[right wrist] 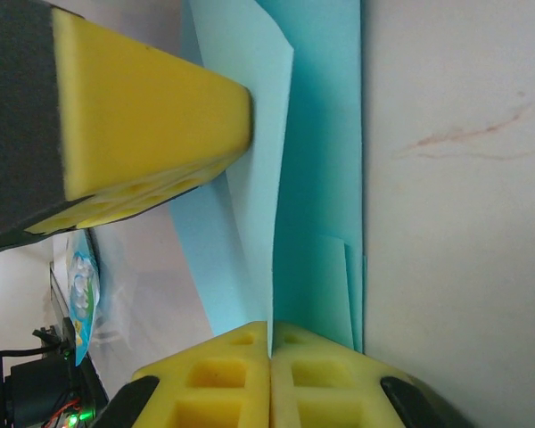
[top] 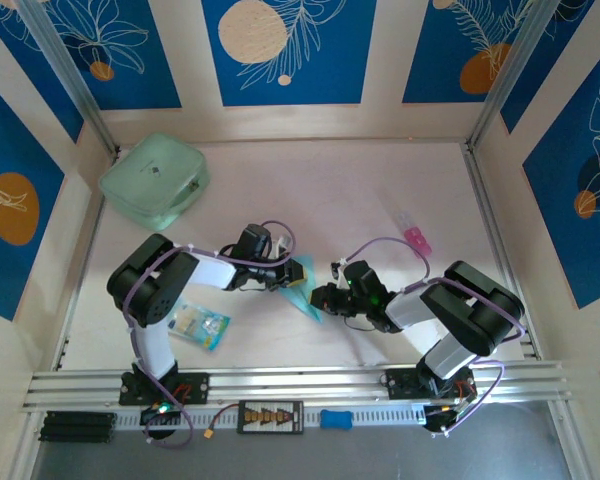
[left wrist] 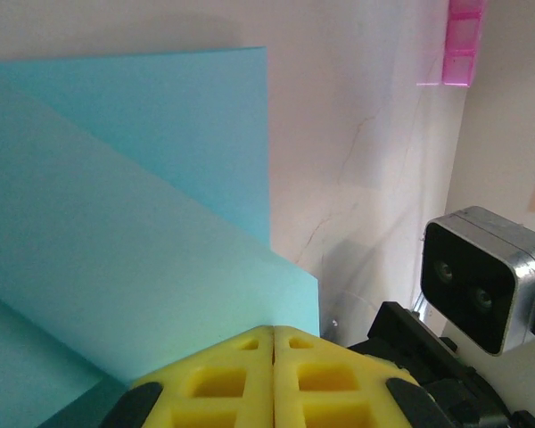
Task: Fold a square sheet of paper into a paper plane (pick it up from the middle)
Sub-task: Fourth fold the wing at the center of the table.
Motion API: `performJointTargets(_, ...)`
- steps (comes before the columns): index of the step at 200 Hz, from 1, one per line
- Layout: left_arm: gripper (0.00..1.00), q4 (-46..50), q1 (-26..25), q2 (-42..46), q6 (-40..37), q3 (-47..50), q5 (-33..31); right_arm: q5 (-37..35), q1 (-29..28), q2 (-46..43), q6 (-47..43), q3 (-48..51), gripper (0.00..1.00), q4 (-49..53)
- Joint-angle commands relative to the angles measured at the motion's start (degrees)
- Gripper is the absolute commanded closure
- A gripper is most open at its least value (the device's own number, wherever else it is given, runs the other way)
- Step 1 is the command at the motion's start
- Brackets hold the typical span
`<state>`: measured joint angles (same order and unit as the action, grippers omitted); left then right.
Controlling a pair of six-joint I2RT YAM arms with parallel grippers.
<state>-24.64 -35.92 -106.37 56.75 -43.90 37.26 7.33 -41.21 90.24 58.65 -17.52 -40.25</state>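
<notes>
The square sheet of paper (top: 304, 292) is light blue and folded into overlapping layers, tapering to a point toward the near side. It rests between the two grippers on the table's middle. My left gripper (top: 296, 272) is shut at its folded flap; in the left wrist view the yellow fingertips (left wrist: 274, 332) meet against the paper (left wrist: 143, 223). My right gripper (top: 320, 298) is shut on a thin upright layer of the paper (right wrist: 321, 178), which runs into the seam between its pads (right wrist: 270, 328). The left gripper's yellow finger (right wrist: 152, 116) touches the same flap from the upper left.
A mint-green pouch (top: 155, 180) lies at the back left. A blue-and-white packet (top: 200, 325) sits near the left arm's base. A pink piece (top: 416, 238) lies right of centre. The right wrist's camera (left wrist: 481, 276) is close by the left gripper. Aluminium rails (top: 300, 385) line the near edge.
</notes>
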Motion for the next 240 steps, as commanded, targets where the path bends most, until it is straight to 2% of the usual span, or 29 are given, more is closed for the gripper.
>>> performJointTargets(1, 0.91, 0.1, -0.3, -1.3, 0.0, -1.3, -0.7, 0.5, 0.3, 1.5, 0.2, 0.1, 0.91, 4.7)
performJointTargets(240, 0.92, 6.2, -0.5, -3.6, -2.6, -3.8, -2.4, 1.8, 1.5, 1.9, 1.1, -0.5, 0.9, 7.2)
